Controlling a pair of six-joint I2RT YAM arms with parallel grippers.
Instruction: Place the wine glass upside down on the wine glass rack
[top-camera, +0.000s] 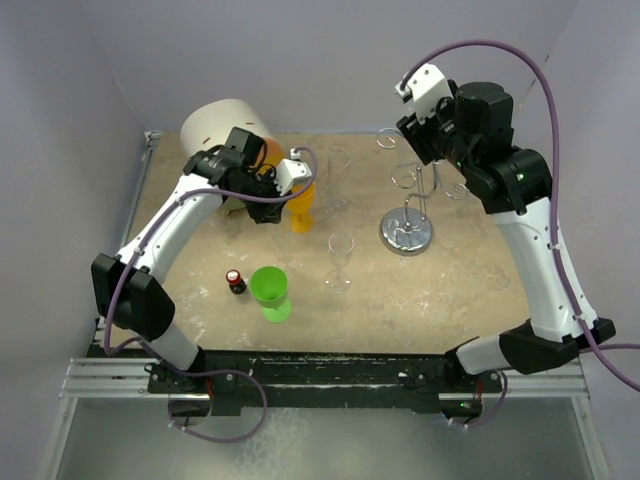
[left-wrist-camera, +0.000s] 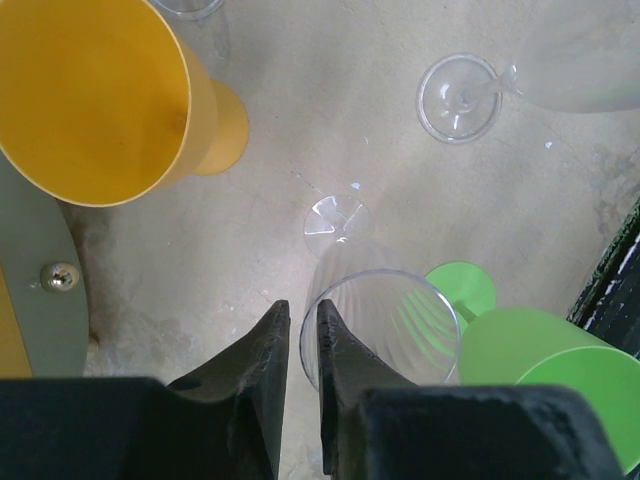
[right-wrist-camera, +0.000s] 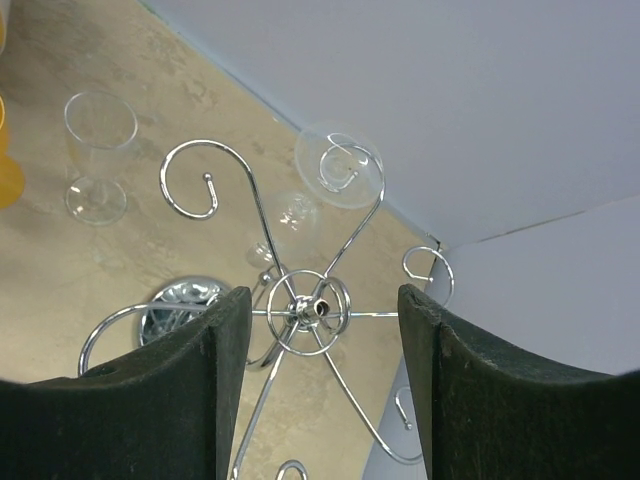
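The wine glass rack (top-camera: 407, 232) stands at the right of the table, with a chrome base and looped wire arms. My right gripper (top-camera: 418, 135) is open and empty, right above the rack's top hub (right-wrist-camera: 305, 310), with a finger on each side of it. A clear wine glass (right-wrist-camera: 340, 168) hangs upside down from one looped arm. Another wine glass (top-camera: 340, 260) stands upright mid-table. My left gripper (top-camera: 280, 190) hovers beside the orange cup (top-camera: 302, 205). In the left wrist view its fingers (left-wrist-camera: 300, 312) are almost together with the rim of a clear wine glass between them.
A green cup (top-camera: 270, 292) and a small dark bottle (top-camera: 236, 282) stand near the front. A white cylinder (top-camera: 225, 125) stands at the back left. A further upright clear glass (right-wrist-camera: 100, 150) stands behind the orange cup. Grey walls enclose the table.
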